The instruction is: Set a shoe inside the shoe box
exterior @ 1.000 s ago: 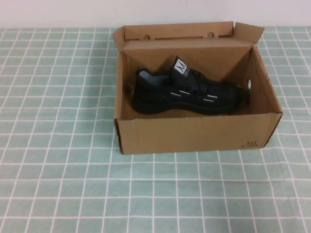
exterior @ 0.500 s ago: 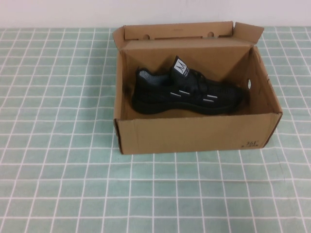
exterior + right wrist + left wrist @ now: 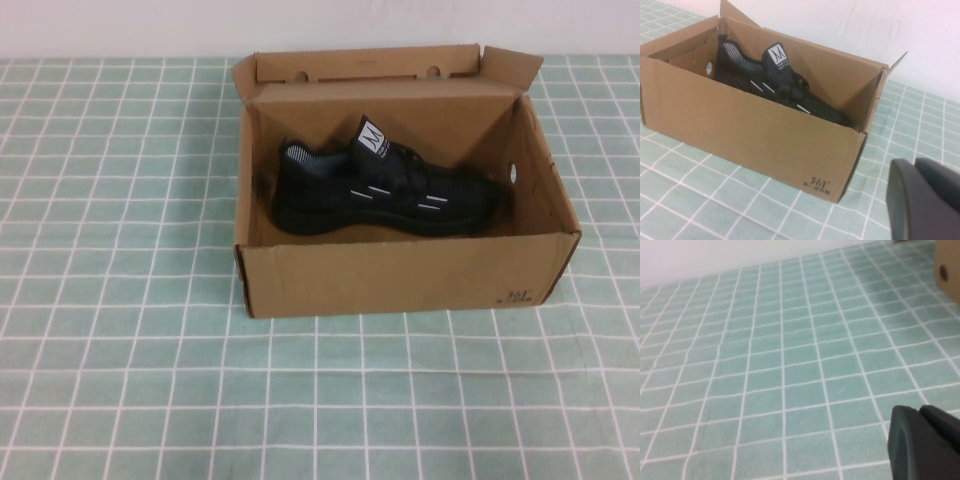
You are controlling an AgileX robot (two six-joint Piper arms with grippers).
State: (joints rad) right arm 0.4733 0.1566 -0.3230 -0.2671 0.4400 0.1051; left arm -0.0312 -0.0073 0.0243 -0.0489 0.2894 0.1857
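Since the shoe (image 3: 385,190) already lies inside the box (image 3: 400,275), resting on its sole with the toe toward the robot's right and the heel toward its left, the task looks finished as far as placement goes. Both arms are out of the high view. The left gripper (image 3: 926,442) shows only in its own wrist view, hanging over bare checked cloth (image 3: 120,200) with a corner of the box at the edge of that picture, and its jaws are closed on nothing. The right gripper (image 3: 924,199) shows in its wrist view near the box's printed front corner, apart from the cardboard, jaws likewise closed and empty. Should the shoe need shifting, it would probably feel light, with a soft knit upper that gives under pressure and a ridged sole that is stiffer and grippier. The heel collar or the laced throat beside the tongue tag (image 3: 373,135) looks like the best place to pinch, because the fabric there has an edge to close on. The box is thin corrugated board with its lid (image 3: 360,65) standing open at the back; its walls would likely flex or slide if pushed.
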